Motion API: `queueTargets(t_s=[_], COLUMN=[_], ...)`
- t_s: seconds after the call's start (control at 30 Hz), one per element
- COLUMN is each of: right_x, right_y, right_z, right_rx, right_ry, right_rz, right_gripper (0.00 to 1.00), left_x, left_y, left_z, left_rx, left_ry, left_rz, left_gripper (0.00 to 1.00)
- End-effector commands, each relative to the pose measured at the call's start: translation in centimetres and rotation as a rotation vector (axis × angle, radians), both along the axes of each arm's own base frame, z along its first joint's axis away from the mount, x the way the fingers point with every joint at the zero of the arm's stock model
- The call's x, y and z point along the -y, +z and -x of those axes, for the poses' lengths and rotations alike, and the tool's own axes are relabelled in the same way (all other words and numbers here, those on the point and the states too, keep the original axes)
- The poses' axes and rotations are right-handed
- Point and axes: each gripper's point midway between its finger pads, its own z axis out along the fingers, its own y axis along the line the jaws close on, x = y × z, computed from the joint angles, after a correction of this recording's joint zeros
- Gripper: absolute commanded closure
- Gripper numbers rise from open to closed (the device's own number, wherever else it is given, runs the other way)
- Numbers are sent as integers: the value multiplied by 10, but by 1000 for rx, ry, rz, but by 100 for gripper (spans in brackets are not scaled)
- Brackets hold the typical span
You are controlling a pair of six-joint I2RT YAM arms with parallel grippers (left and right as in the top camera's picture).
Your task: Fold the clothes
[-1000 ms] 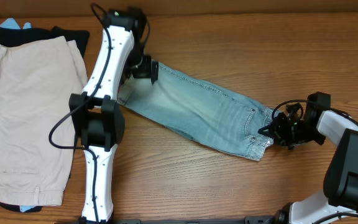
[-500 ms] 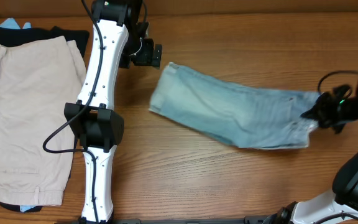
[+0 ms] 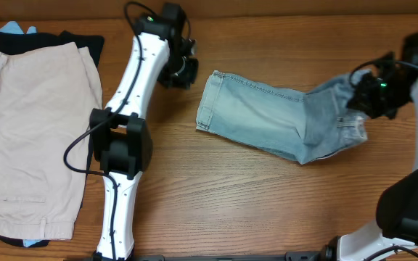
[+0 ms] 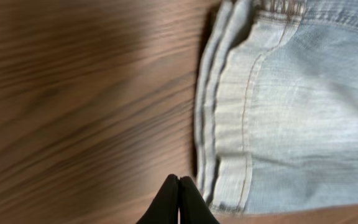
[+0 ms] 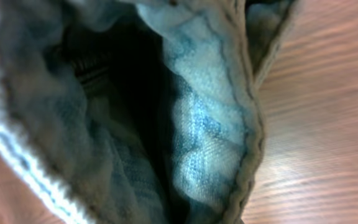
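The light-blue denim shorts (image 3: 267, 119) lie folded lengthwise across the table's middle, cuffed hem to the left. My left gripper (image 3: 188, 72) hovers just left of that hem, shut and empty. In the left wrist view its closed black fingertips (image 4: 179, 186) sit beside the hem's stitched edge (image 4: 229, 112), over bare wood. My right gripper (image 3: 369, 93) is shut on the shorts' waist end and holds it raised off the table at the right. Bunched denim (image 5: 204, 143) fills the right wrist view and hides the fingers.
At the far left a large beige garment (image 3: 35, 130) lies on a black garment (image 3: 82, 40), and a bit of light-blue cloth (image 3: 11, 28) peeks out at the top. The left arm's white links (image 3: 122, 109) run down the table between that pile and the shorts.
My left gripper closed empty. My right gripper pulled the shorts rightward and lifted the waist end up and back.
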Motion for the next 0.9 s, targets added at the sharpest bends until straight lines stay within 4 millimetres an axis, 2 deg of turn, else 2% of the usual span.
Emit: queueTargets(t_s=[0.0,0.07,0.13,0.27,0.4,0.73,0.87], right_x=[-31,-48,-76,-95,-100,-100,-100], right_y=[14,15,18,19,21,20,21], right_z=[-12,-18,-27,-30,-34,-34,-34], right_rx=[54,71,99,120,133,131,131], right_ry=[51,66,81,117,110,110,110], right_rz=[-4,-11,-24,-27,-33,-33,-33], right_gripper=[96,96,96,96,96,96,96], left_x=[16,19,16,24,42,34,27], left_y=[-14,-27,-49,-50,-37,-32,-41], left_z=[10,12,17,18,17,3,3], left_rx=[-21,-28,-55,-67,-53,-1,-1], left_ry=[-25,-23,1,-6,-91,-119,-110], left_rz=[30,28,24,102,275,413,415], left_gripper=[96,96,96,96,96,96,96])
